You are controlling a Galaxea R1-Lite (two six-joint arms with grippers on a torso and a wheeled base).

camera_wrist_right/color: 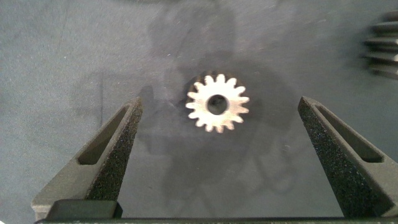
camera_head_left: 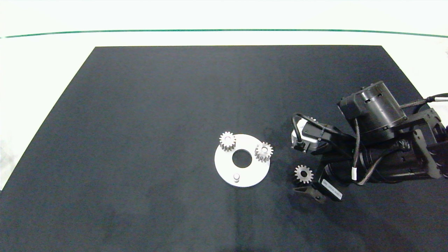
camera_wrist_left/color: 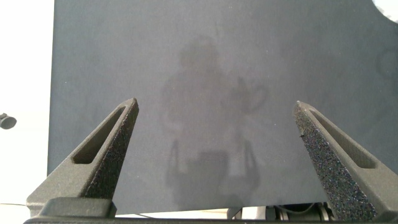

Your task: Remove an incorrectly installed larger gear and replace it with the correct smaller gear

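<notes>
Right gripper (camera_wrist_right/color: 217, 155): fingers spread wide, clamping nothing, low over black mat (camera_head_left: 140, 140). Gear (camera_wrist_right/color: 217, 103) flat on mat between the fingers, touching neither; sharp teeth, dark bore. At 9 o'clock of it, well apart: white disc (camera_head_left: 224, 168) carrying two small gears (camera_head_left: 227, 141) and bare peg (camera_head_left: 236, 177). Left gripper (camera_wrist_left/color: 214, 155): spread, over bare mat.

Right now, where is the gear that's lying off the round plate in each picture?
Head view: the loose gear lies on the black mat, right of the round plate.
Left wrist view: not in it; only mat shows.
Right wrist view: in the middle, between the fingers of the open right tool.
Shared landmark: the black mat, seen in all three views.
</notes>
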